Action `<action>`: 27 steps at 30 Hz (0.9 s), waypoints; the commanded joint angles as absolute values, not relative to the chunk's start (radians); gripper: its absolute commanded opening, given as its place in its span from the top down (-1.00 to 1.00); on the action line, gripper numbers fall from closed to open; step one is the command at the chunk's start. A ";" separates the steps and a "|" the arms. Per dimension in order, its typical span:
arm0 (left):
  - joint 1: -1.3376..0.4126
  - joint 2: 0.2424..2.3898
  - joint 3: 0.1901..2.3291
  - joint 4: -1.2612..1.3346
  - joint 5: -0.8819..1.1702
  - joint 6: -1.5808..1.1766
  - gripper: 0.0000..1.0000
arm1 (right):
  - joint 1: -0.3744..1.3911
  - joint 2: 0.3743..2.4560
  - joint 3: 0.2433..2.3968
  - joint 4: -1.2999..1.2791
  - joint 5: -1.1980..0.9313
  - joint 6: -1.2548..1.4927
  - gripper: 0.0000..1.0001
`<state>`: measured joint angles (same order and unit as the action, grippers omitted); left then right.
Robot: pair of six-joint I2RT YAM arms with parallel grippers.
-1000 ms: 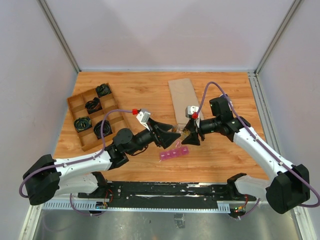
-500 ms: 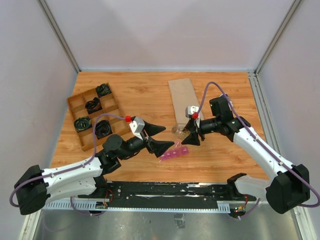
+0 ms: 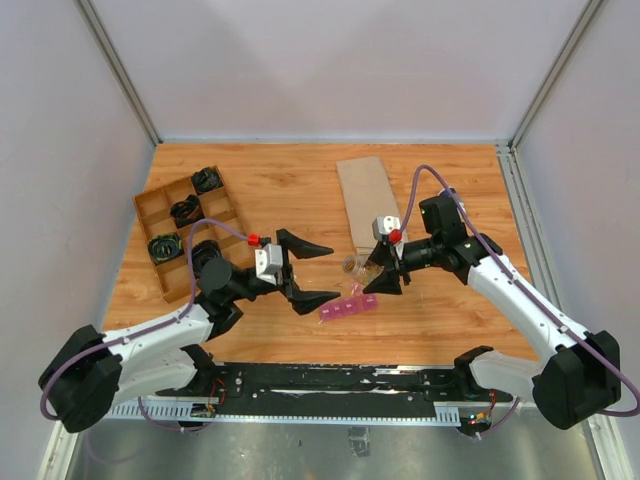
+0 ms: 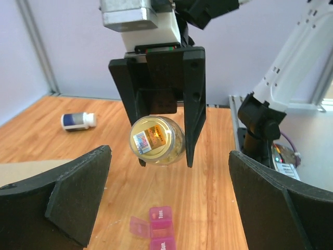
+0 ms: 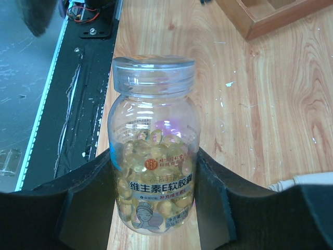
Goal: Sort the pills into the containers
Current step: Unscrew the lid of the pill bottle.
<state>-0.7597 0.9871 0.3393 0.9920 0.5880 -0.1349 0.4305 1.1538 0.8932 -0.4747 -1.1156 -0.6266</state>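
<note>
The containers [image 3: 348,306] form a short pink strip on the table between the two arms. In the left wrist view the containers [image 4: 160,232] have one lid flipped open to the left. My right gripper [image 3: 378,272] is shut on a clear bottle [image 5: 153,156] of yellow softgel pills [image 5: 148,148], which hangs tilted above the strip's far end. The bottle [image 4: 156,140] faces the left wrist camera end-on and shows a gold disc with a small label. My left gripper [image 3: 333,271] stands wide open and empty to the left of the bottle, a short gap away.
A brown wooden divided tray [image 3: 141,207] with black items sits at the left. A flat cardboard piece [image 3: 365,198] lies behind the right gripper. A small bottle with a white cap [image 4: 78,121] lies on its side farther back. The black base rail [image 5: 78,104] runs along the near edge.
My left gripper has opened wide and drawn back leftward, away from the bottle. The right gripper and the bottle have stayed nearly still.
</note>
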 commanded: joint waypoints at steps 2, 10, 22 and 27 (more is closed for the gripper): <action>-0.722 1.107 0.439 1.070 0.781 -0.135 -0.95 | 0.427 1.131 0.917 -0.502 -1.178 -0.672 0.92; -0.707 1.217 0.526 1.032 0.790 -0.115 -0.70 | 0.428 1.129 0.919 -0.506 -1.183 -0.675 0.92; -0.706 1.290 0.566 1.040 0.827 -0.142 -0.22 | 0.428 1.130 0.919 -0.506 -1.185 -0.676 0.92; -0.706 1.290 0.561 1.055 0.828 -0.163 -0.01 | 0.428 1.131 0.919 -0.506 -1.186 -0.676 0.92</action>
<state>-0.7147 1.2865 0.5388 1.0164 0.8177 -0.1471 0.4305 1.1484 0.8932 -0.4950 -1.1519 -0.6598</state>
